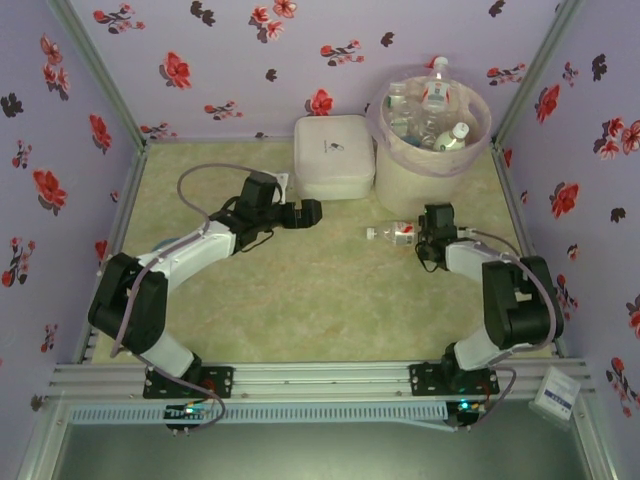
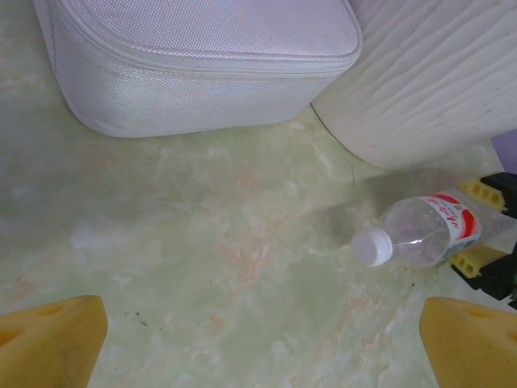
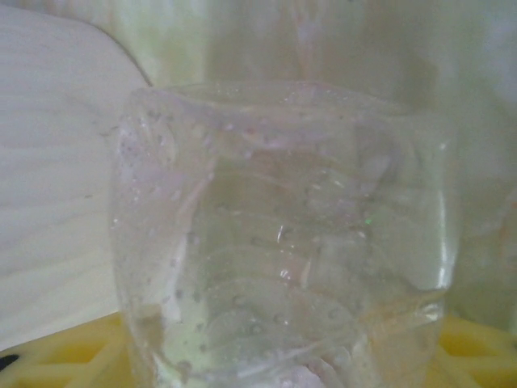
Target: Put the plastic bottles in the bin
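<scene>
The left gripper [image 1: 305, 212], well to the left of the bin [image 1: 425, 178], has its yellow pads [image 2: 50, 343] spread wide with nothing between them. The white box [image 1: 334, 155] sits just left of the bin; whether they touch cannot be told. One plastic bottle [image 1: 392, 234] lies on its side on the table [image 1: 300, 300] just in front of the bin, its white cap [image 2: 372, 246] pointing left. The right gripper [image 1: 424, 236], also in front of the bin, has the base end of this bottle between its pads. Further bottles [image 1: 436, 98] lie heaped inside the bin.
</scene>
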Tool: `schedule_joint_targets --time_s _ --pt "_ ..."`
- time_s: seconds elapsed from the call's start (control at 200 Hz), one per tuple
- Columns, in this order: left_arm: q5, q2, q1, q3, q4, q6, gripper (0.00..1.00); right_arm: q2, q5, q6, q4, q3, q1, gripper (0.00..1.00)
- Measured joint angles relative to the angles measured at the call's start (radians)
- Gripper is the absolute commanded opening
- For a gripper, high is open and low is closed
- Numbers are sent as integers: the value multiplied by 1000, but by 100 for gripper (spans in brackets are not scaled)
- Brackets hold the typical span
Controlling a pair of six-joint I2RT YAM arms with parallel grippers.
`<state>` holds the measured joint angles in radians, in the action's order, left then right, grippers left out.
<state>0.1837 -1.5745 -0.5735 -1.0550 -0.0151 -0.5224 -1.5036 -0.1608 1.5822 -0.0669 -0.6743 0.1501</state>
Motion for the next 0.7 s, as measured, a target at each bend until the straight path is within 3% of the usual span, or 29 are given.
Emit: schedule_joint_targets --time_s 0.15,0.39,0.555,0.7 --pt "0 0 3 0 -2 0 100 204 -47 -174 165 -31 6 63" --pt "3 -35 3 -22 -7 0 100 514 -187 -743 434 -298 106 55" --pt "11 -52 3 -31 -7 -5 100 564 -286 -1097 511 -505 177 47" --pt "16 -52 3 -32 -7 -8 100 481 -375 -1357 499 -696 189 48"
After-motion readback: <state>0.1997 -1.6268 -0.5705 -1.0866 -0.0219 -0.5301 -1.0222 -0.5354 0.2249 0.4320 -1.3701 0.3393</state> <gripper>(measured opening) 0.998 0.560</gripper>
